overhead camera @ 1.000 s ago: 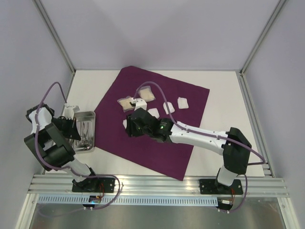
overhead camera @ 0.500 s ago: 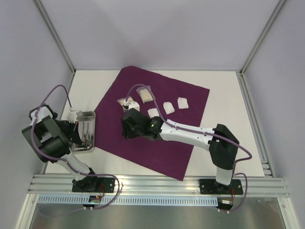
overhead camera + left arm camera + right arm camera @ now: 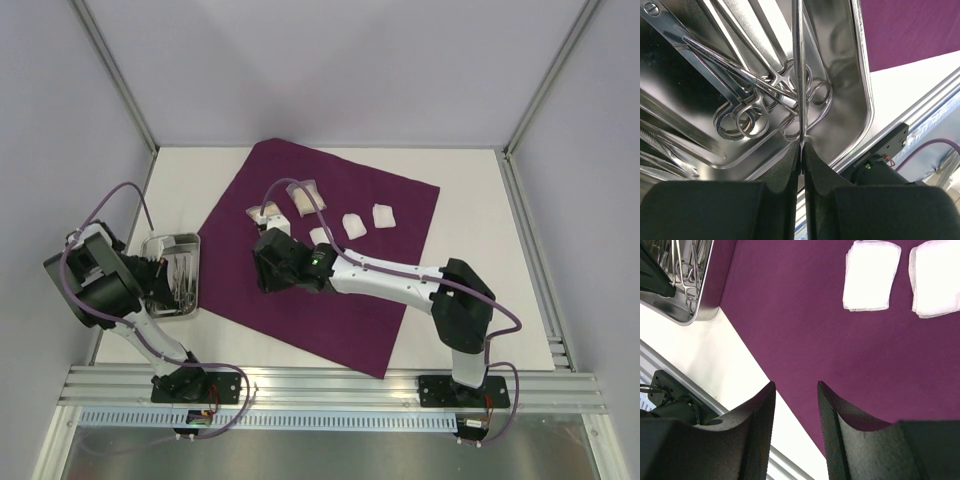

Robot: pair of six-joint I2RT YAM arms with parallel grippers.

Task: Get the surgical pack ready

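Note:
The surgical pack [image 3: 340,290] is a plum-purple drape spread flat as a big sheet in the middle of the table; it also shows in the right wrist view [image 3: 805,320]. White gauze pads [image 3: 354,226] and two clear packets [image 3: 305,197] lie on it. My right gripper [image 3: 264,280] hangs open and empty over the drape's left edge [image 3: 796,387]. My left gripper [image 3: 160,272] is over the steel tray [image 3: 192,245]. It is shut on a thin steel instrument [image 3: 798,75] that runs up from the jaws [image 3: 802,145].
The tray [image 3: 862,95] holds several ring-handled forceps [image 3: 747,117] and stands left of the drape on the white table. It also shows in the right wrist view [image 3: 702,310], as do two gauze pads [image 3: 871,275]. An aluminium rail [image 3: 330,385] runs along the near edge.
My right gripper has come down a little over the drape. My left arm has swung down and back, its gripper now lower over the tray.

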